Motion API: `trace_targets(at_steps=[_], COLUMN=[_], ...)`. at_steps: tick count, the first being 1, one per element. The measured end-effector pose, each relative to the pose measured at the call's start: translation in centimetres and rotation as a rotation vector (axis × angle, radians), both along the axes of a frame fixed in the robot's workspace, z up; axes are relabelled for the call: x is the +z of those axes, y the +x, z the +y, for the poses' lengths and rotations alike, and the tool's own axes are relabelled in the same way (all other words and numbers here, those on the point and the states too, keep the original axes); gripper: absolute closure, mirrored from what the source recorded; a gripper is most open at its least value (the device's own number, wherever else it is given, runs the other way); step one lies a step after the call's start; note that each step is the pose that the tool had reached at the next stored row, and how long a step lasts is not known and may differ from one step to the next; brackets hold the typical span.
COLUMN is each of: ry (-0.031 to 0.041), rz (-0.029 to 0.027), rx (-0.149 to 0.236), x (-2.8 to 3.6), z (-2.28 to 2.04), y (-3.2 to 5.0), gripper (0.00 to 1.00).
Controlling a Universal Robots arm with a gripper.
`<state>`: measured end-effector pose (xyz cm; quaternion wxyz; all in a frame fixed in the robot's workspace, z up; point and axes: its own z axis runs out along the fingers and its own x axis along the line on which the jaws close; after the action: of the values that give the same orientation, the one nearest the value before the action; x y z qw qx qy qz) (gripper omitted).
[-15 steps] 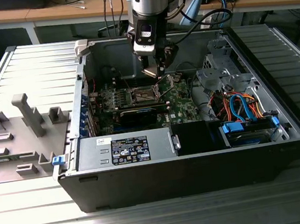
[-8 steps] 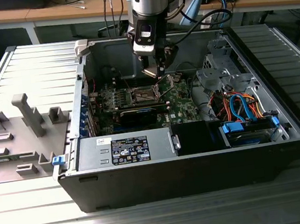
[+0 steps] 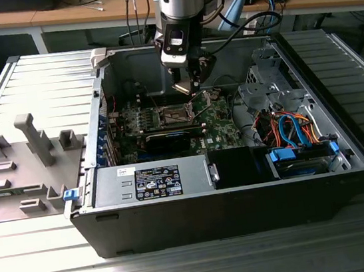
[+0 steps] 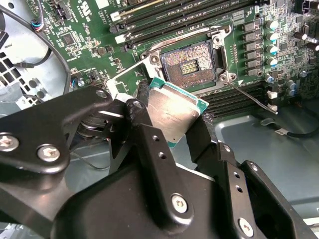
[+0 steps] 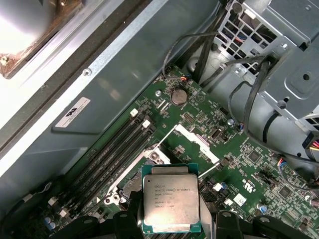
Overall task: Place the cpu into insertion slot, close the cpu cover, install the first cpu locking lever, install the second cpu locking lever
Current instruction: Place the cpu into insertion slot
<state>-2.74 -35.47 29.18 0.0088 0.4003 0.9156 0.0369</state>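
Cpu (image 5: 171, 203), top face lettered, sits clenched in claw (image 4: 172, 122) near insertion slot (image 4: 187, 62).

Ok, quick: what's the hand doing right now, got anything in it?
The hand is closed, holding the cpu by its edges; the insertion slot is empty.

Robot arm (image 3: 181, 2): a smooth, silver-grey cylindrical wrist section, with a boxy black-and-silver unit mounted beneath it. A black cable (image 3: 243, 30) loops away from the wrist. The gripper (image 3: 193, 93) below is dark. In the second wrist view, its fingers (image 4: 154, 149) are matte black metal bars dotted with small round holes, joined to broad, rounded black links (image 4: 45, 124) and fastened with silver hex-socket screws (image 4: 48, 153).
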Motion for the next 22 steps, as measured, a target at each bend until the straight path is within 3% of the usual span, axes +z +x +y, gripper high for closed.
trace_targets(at_steps=[22], ry=[-0.0001], rz=[0.0000], rx=[-0.031], x=[-0.07], z=[0.00], y=[0.00], gripper=[0.45])
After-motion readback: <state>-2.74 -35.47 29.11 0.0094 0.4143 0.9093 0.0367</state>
